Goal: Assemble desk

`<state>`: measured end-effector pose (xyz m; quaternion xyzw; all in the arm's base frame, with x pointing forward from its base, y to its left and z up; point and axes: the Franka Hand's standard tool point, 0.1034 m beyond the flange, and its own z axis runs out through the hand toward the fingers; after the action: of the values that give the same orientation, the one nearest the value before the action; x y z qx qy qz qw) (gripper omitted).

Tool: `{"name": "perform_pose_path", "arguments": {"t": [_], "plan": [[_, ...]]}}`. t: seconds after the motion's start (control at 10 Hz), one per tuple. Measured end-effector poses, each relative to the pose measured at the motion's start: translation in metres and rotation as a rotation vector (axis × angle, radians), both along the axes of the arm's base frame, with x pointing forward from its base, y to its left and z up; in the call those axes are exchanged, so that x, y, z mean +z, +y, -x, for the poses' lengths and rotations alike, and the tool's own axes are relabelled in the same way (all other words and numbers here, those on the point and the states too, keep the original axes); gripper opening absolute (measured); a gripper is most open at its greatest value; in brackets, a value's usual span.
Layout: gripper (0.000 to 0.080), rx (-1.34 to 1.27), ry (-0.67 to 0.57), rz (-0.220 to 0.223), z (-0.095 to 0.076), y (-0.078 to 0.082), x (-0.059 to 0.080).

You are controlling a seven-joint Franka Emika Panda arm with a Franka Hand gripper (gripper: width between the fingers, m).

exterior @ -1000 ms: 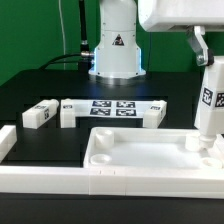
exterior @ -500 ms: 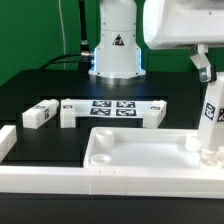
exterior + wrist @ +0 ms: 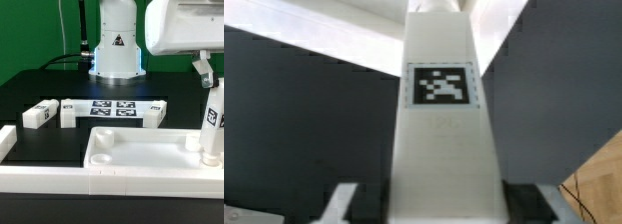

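Clearly early: beyond the left half of the tabletop [image 3: 140, 133], two loose legs [image 3: 40, 114], unfitted; behind its left half, the marker board [image 3: 120, 108]; at its right corner, an upright leg [image 3: 212, 125], pinched by the part-closed gripper [image 3: 208, 80], not visibly seated.

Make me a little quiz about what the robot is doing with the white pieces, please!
1. True or false: the gripper holds a leg upright.
2. Where is that leg's lower end? A: at the corner of the tabletop on the exterior view's right. B: on the marker board. C: on the bare black table, far from the tabletop.
3. Fill in: the tag on the held leg is black and ____.
Key: 1 true; 2 A; 3 white.
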<state>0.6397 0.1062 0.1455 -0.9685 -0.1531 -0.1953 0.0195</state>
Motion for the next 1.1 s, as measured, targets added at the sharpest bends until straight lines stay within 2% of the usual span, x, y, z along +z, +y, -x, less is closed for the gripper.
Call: {"name": "perform_pose_path", "arguments": {"t": [0.5,0.8,1.1], "plan": [[0.0290,0.001,0.006,0.001,0.0019,-0.0009,-0.0100],[0.0290,0.002,-0.064,-0.010,-0.0005,0.0028,-0.0107],[0.0291,0.002,-0.074,-0.011,-0.0006,0.0028,-0.0104]]}}
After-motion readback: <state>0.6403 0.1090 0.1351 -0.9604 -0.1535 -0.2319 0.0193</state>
